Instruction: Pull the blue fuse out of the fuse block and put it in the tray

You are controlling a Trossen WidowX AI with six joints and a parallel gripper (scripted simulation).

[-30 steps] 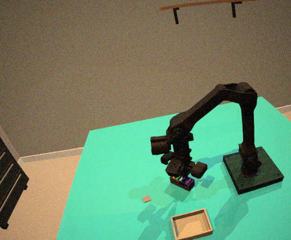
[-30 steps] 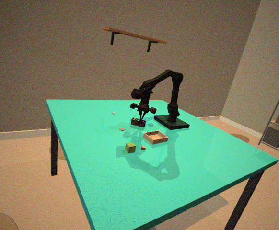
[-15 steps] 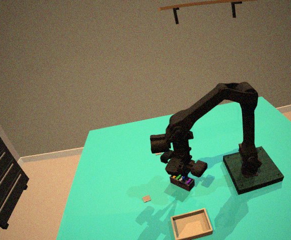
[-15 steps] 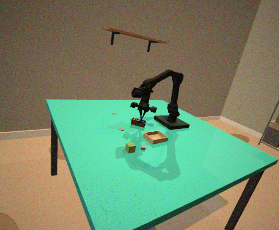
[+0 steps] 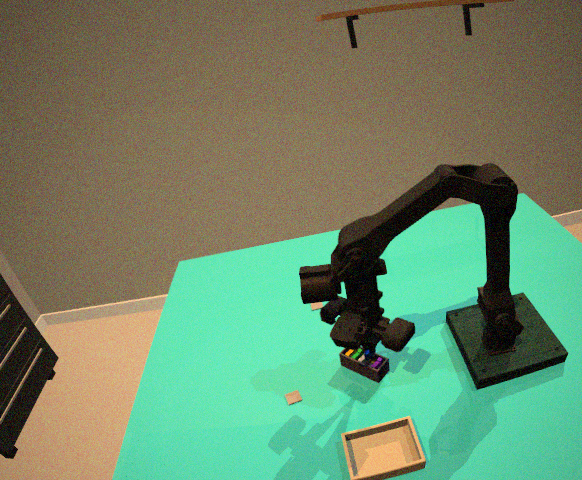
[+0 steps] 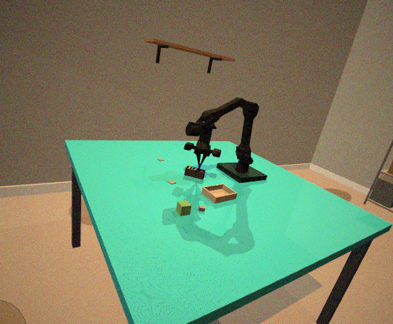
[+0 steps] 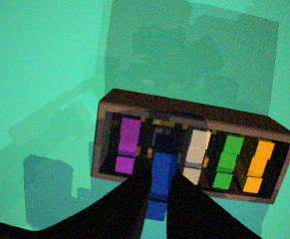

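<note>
My gripper [image 5: 368, 350] [image 6: 199, 166] [image 7: 159, 182] is shut on the blue fuse [image 7: 161, 181], which shows between the fingertips. In the wrist view the fuse looks larger and nearer than the others and overlaps the block's near wall, so it is raised above its slot. How far its lower end clears the block [image 5: 361, 368] [image 6: 194, 173] [image 7: 184, 105] is hard to tell. The purple fuse [image 7: 130, 136], white fuse [image 7: 198, 144], green fuse [image 7: 230, 151] and orange fuse [image 7: 260, 159] sit in the block. The tray [image 5: 384, 454] [image 6: 225, 198] is empty.
A green cube [image 6: 183, 208] and a small pinkish cube [image 6: 201, 208] stand near the tray. One flat tile [image 5: 293, 397] [image 6: 171, 182] lies left of the block, another tile [image 5: 316, 306] [image 6: 160, 159] farther back. The arm's base [image 5: 508, 356] [image 6: 242, 174] is right of the block.
</note>
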